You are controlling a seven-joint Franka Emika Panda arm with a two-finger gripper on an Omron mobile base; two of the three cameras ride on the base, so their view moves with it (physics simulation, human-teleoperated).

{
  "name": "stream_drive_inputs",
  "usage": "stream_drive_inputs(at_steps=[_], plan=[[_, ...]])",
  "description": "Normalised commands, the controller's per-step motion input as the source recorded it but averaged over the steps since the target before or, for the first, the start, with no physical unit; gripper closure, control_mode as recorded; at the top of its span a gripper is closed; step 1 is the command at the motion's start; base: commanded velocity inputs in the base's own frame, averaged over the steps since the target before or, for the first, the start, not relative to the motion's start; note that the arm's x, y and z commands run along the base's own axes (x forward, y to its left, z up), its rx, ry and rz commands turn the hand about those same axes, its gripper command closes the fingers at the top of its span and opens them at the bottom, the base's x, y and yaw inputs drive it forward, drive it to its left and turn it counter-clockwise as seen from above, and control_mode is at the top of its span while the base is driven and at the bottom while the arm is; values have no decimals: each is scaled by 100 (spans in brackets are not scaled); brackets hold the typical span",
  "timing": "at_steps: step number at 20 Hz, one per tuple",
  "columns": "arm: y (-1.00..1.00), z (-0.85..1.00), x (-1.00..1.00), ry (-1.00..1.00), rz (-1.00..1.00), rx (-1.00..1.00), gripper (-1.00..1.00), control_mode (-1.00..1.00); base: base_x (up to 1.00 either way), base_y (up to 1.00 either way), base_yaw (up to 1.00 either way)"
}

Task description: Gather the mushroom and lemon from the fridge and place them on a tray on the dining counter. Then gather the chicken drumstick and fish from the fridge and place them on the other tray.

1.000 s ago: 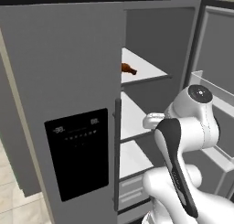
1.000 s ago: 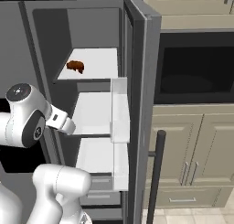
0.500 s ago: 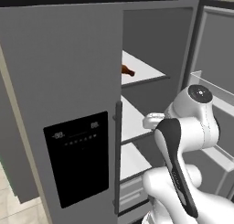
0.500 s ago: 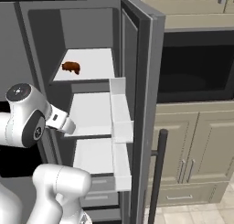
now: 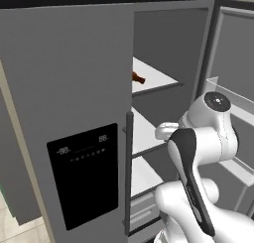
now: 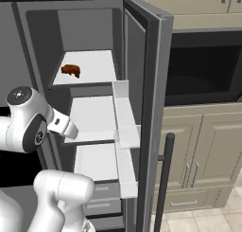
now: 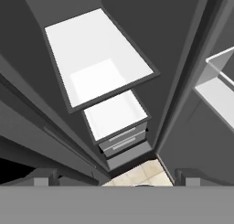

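Note:
A brown chicken drumstick [image 6: 71, 70] lies on the top white shelf [image 6: 94, 65] of the open fridge; its end peeks past the left door in the left base view [image 5: 139, 79]. My gripper [image 7: 116, 179] is open and empty, with its fingertips [image 7: 43, 176] set wide apart. It hangs inside the fridge opening, looking down at the bare middle shelf [image 7: 98, 58] and the lower shelf [image 7: 114, 115]. My arm's wrist [image 6: 61, 126] reaches toward the middle shelf. The mushroom, lemon, fish and trays are out of view.
The right fridge door [image 6: 149, 84] stands open, its white bins [image 6: 125, 131] jutting out beside my arm. The left door with its dark dispenser panel [image 5: 84, 172] is closed. A microwave [image 6: 203, 70] and beige cabinets [image 6: 203, 150] are to the right.
The whole picture has shifted slightly in both base views, so the base has moved. The arm keeps its pose and the gripper stays open.

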Motion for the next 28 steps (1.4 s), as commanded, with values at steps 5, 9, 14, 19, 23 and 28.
stream_drive_inputs(at_steps=[5, 9, 14, 19, 23, 28], plan=[[0, 0, 0, 0, 0, 0, -100, 100, 57, -19, 0], [0, 0, 0, 0, 0, 0, -100, 100, 32, -58, 7], [0, 0, 0, 0, 0, 0, -100, 100, 30, -48, 4], [-8, 7, 11, -3, 2, 0, -100, -100, 31, -32, 3], [-45, 41, 64, -15, 18, 1, -100, -100, 0, 0, 0], [-21, 47, 67, -12, 14, 0, -100, -100, 0, 0, 0]])
